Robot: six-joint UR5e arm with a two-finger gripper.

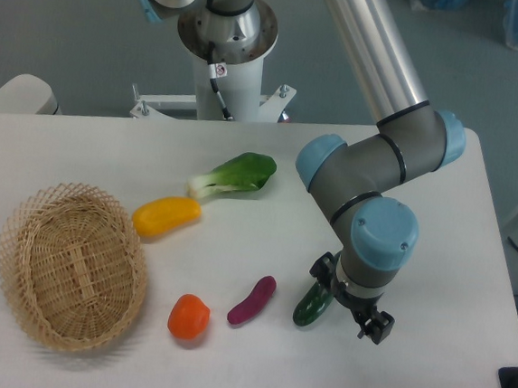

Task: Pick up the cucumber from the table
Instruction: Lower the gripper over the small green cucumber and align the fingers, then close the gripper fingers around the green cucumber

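Note:
The cucumber (309, 307) is a small dark green glossy piece lying on the white table (434, 264), right of the purple piece. My gripper (332, 296) points down right over the cucumber's upper right end. The fingers show below the blue-capped wrist; they are open, not closed on the cucumber. The cucumber's lower left end sticks out from under the gripper and seems to rest on the table.
A purple eggplant-like piece (252, 300) lies just left of the cucumber. An orange-red vegetable (188, 316), a yellow pepper (166, 215) and a bok choy (235, 175) lie further left. A wicker basket (71, 265) stands at the left. The robot base (226, 55) is at the back.

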